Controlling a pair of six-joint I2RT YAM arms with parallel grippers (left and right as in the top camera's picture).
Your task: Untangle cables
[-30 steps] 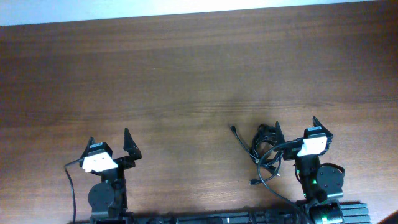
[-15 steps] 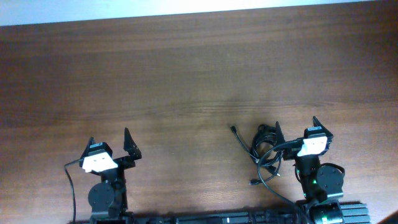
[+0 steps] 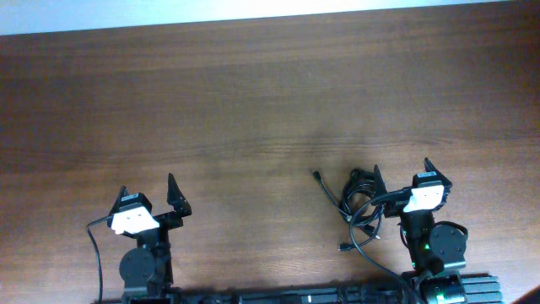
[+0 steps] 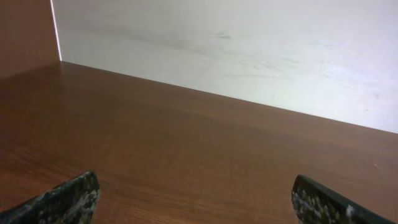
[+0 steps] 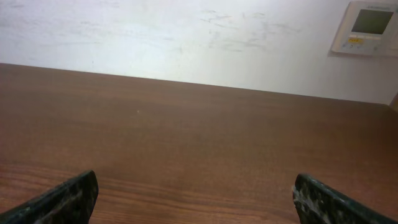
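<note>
At the lower left of the overhead frame, the left gripper [image 3: 148, 192] sat over the wooden table [image 3: 253, 101], its fingers spread wide and holding nothing. Toward the lower right, the cables [image 3: 361, 203] lay in a small black tangle, one plug end trailing up and left. Just right of them, the right gripper [image 3: 402, 176] was likewise wide open and held nothing. Whether its nearer finger touched the tangle could not be told.

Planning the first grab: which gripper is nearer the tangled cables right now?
Right. The right gripper is open directly beside the cables, which lie on its inner side. The left gripper, also open, is far off across the table.
</note>
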